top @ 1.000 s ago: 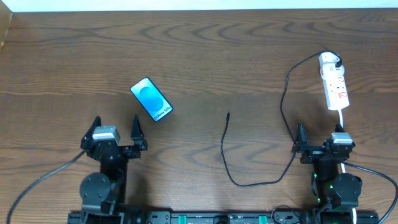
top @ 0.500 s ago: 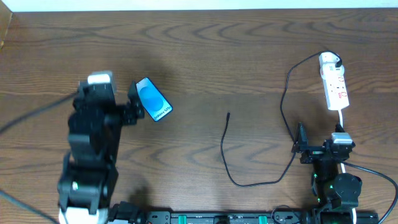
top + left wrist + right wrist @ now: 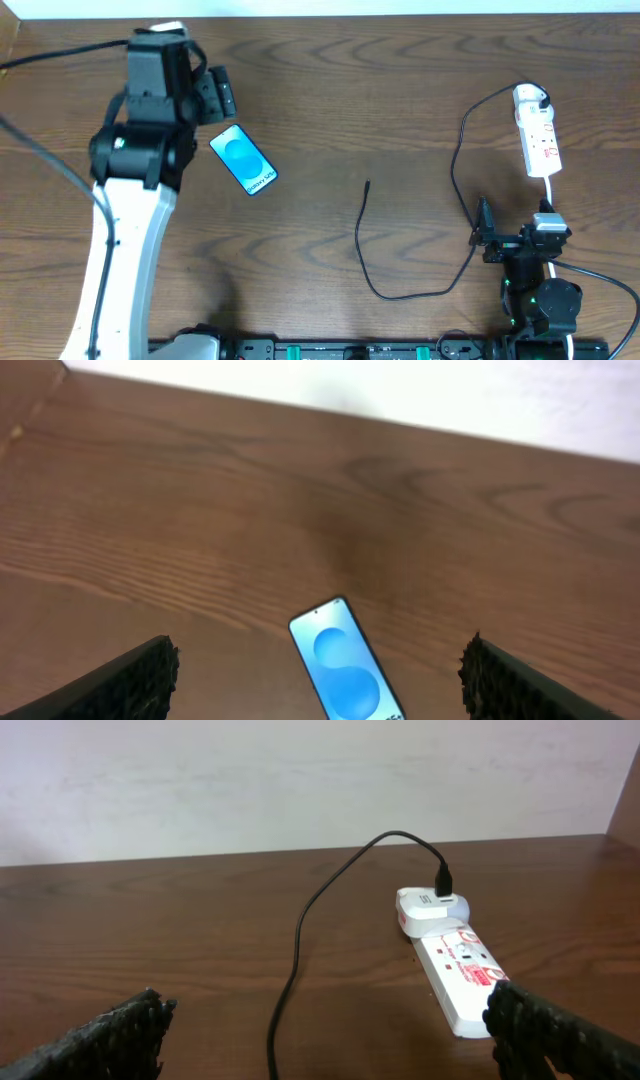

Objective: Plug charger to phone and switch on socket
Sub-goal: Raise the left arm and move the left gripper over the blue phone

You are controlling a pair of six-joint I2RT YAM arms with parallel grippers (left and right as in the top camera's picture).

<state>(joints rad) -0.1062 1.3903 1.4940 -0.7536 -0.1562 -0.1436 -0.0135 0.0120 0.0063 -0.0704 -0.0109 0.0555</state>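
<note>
Phone (image 3: 244, 160) is flat on the table (image 3: 330, 80), screen up, left of centre. Its long axis is diagonal, far-left to near-right, with the "Galaxy S25" text at the near-right end. In the left wrist view it sits low centre (image 3: 350, 675), far corner pointing toward the back edge.

Left gripper (image 3: 316, 685) is spread wide with nothing held. Its pads (image 3: 125, 682) frame the phone from above and neither touches it.

Charger (image 3: 358, 235): the connector tip lies mid-table, pointing at the far edge, well apart from the phone. The cable runs back toward the robot, curves right, passes close by the right arm, then loops up to the white plug at the socket's far end.

Socket (image 3: 537, 135) is far right, long axis near-to-far with a slight tilt, plug end farthest (switch positions too small to read). It shows on the right side of the right wrist view (image 3: 460, 970).

Right gripper (image 3: 330, 1042) is also wide open and empty, low at the near edge, facing the socket.
</note>
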